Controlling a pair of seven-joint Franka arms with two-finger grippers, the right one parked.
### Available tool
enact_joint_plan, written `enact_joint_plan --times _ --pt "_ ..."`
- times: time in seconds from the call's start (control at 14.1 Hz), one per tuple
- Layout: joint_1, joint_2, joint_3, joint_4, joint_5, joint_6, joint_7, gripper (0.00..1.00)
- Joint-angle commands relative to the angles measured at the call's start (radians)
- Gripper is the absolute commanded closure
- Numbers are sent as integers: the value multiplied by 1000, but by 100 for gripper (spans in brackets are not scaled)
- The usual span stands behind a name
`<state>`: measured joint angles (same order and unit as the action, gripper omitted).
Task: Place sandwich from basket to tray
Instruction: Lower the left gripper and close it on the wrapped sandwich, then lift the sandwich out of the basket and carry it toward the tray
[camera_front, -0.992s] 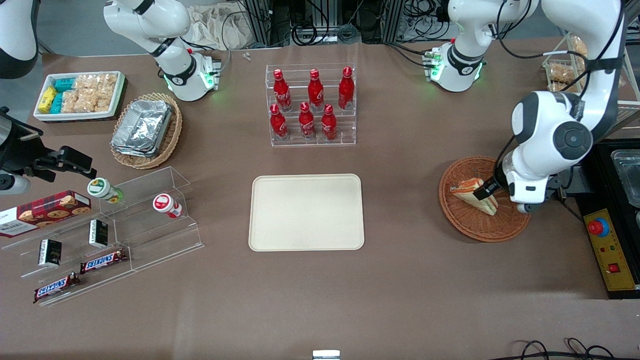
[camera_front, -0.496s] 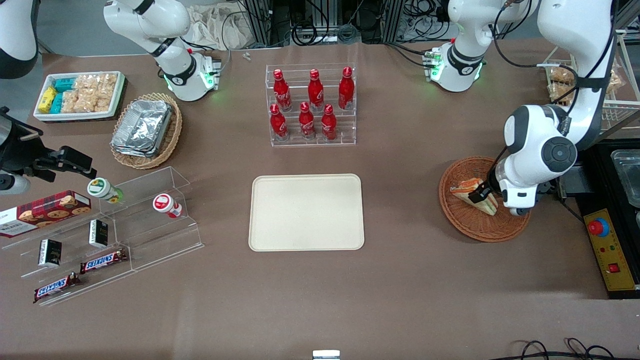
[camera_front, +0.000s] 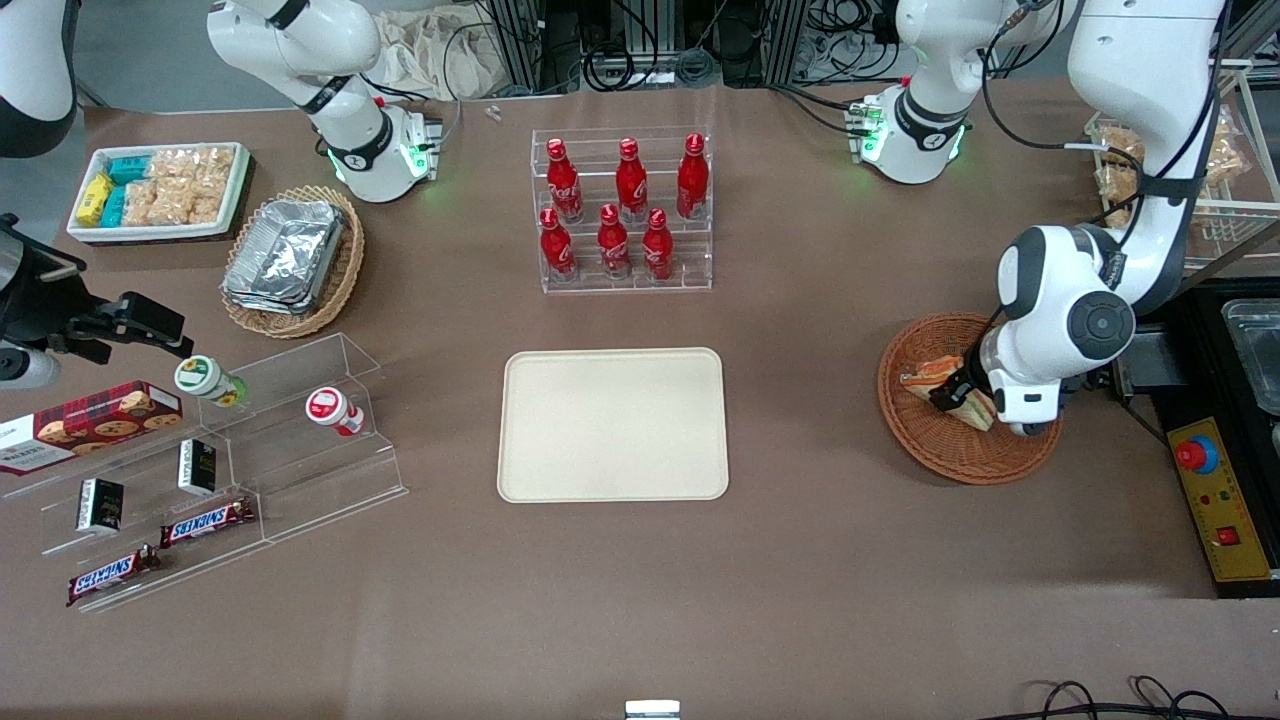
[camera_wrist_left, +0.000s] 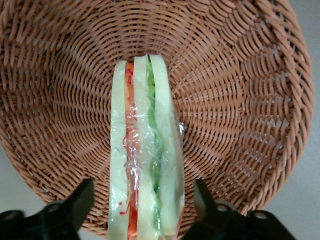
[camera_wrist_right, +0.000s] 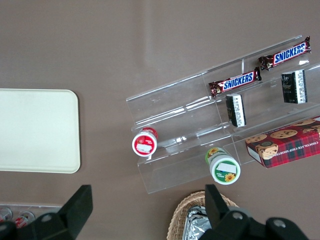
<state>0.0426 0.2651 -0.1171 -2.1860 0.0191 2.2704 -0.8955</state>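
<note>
The sandwich, a wrapped wedge of pale bread with red, orange and green layers, stands on edge in the round reddish-brown wicker basket toward the working arm's end of the table. My left gripper is down in the basket, open, with one finger on each side of the sandwich and a gap on both sides. In the left wrist view the sandwich runs between the black fingers over the basket weave. The cream-beige tray lies flat at the table's middle and also shows in the right wrist view.
A clear rack of red bottles stands farther from the front camera than the tray. A black control box with a red button sits beside the basket. A tan basket of foil containers and clear snack shelves lie toward the parked arm's end.
The left arm's wrist has shifted a little toward the tray and settled lower over the sandwich. The sandwich and basket have not moved.
</note>
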Motion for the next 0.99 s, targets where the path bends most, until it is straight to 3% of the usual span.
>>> enact_joint_plan --times 0.0,0.14,0.28,0.64,0.92 --pt "0 -13 -3 -8 -1 28 -106 49" --pt "0 -24 -3 8 4 17 -151 81" --pt "-1 -50 -4 50 15 -76 -142 99" --pt "-6 -73 -10 375 2 -480 -134 99" --pt "-13 -58 -58 615 -11 -672 -112 99"
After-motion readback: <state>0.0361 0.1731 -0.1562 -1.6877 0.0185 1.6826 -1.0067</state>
